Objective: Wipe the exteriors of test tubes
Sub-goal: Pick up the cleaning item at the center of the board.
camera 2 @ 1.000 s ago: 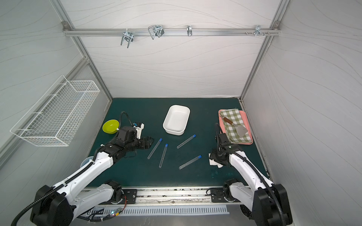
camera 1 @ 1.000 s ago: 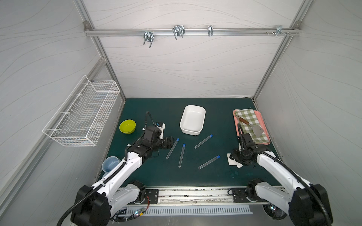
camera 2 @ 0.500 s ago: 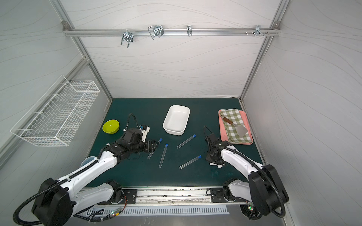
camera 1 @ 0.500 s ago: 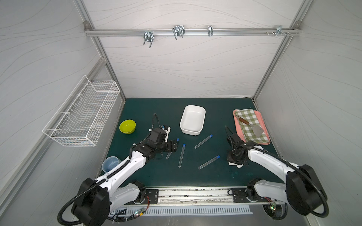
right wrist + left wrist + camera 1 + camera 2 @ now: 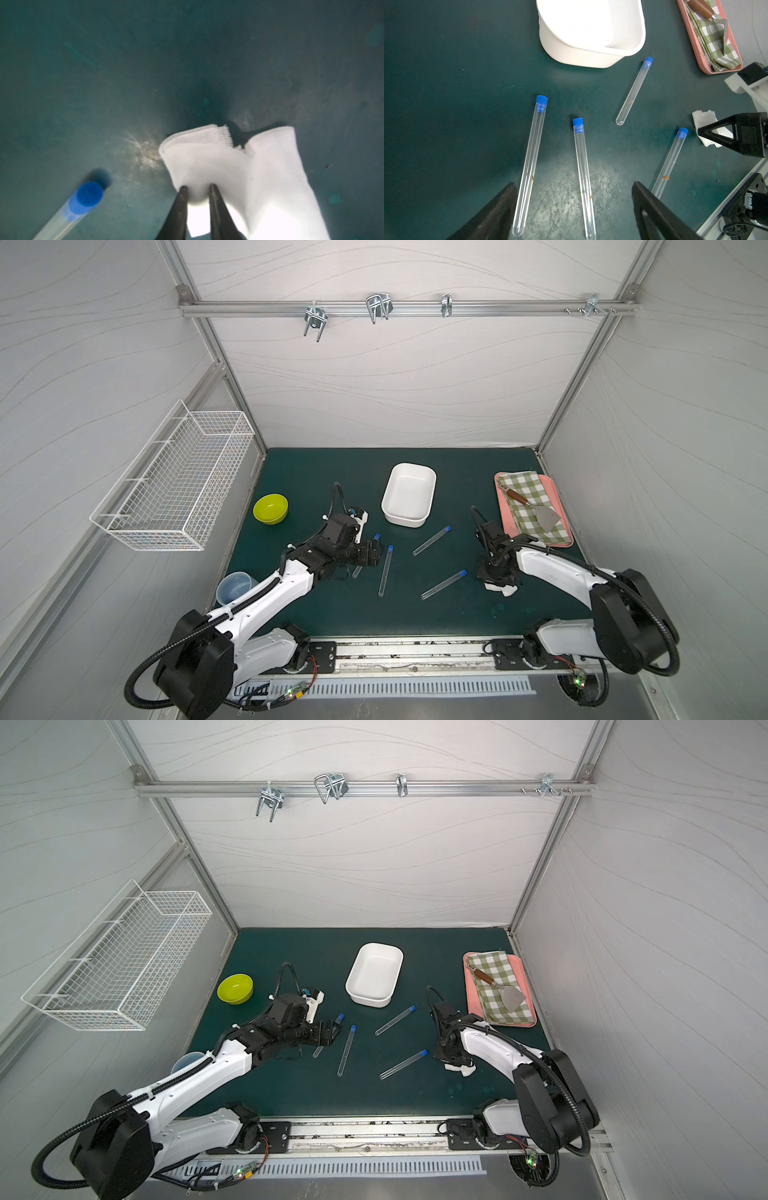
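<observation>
A: Starting on our left, we see the left claw spread wide, gripping nothing, over two test tubes lying flat on the green mat; one runs between its fingers, one just inside a finger.
B: Further right we find a third tube and a fourth tube, both apart from it. Our right claw is pinched almost closed on a fold of white cloth, the fourth tube's cap near, not touching

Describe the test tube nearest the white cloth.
Find the pink tray on the mat's right side; nearer the robot, the right gripper pinches a white cloth. The test tube points its blue cap at that cloth; the other three lie farther off.
</observation>
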`<state>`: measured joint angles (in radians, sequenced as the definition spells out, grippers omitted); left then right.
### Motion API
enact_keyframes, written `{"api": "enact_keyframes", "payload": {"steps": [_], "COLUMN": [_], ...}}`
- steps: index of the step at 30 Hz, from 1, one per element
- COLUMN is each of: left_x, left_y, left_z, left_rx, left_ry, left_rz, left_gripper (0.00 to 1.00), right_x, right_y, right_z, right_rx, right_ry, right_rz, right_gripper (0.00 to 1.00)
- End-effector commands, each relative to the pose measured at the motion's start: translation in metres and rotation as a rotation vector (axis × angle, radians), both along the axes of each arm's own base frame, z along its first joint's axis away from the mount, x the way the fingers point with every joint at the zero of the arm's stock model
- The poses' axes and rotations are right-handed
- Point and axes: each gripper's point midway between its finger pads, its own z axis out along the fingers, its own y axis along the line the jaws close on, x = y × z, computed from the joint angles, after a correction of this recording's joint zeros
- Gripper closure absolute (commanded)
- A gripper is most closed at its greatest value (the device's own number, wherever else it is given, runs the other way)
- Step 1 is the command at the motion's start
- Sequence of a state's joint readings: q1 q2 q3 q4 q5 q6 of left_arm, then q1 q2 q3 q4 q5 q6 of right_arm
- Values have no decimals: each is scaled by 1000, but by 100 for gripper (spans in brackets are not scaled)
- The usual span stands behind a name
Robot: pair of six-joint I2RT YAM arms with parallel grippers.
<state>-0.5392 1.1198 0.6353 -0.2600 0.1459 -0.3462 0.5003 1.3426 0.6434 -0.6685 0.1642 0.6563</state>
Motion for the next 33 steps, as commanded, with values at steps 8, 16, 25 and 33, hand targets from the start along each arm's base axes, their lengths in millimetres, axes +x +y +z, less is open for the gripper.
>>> {"api": "enact_keyframes", "payload": {"steps": [8,16,25,33], "left_x": [4,3,1,15], "left_y": [-9,-12,-50,-91], "left_z": [7,7,-4,-39], "left_rx": [-17,-21,10,116], "left_ry": [-31,-42,-130,-93], "left_rz": [4,-13,-164,-279], "left_gripper": [12,12,13,20], "right_x": [-1,19,36,41], "right_y": [1,4,8,12], "right_z": [-11,34,83,112], "right_rx": [-38,68,316,477], "right_ry": [18,-114,-220,-265], "right_rz": [11,-20,-82,-113], "right_gripper": [100,100,100,100]}}
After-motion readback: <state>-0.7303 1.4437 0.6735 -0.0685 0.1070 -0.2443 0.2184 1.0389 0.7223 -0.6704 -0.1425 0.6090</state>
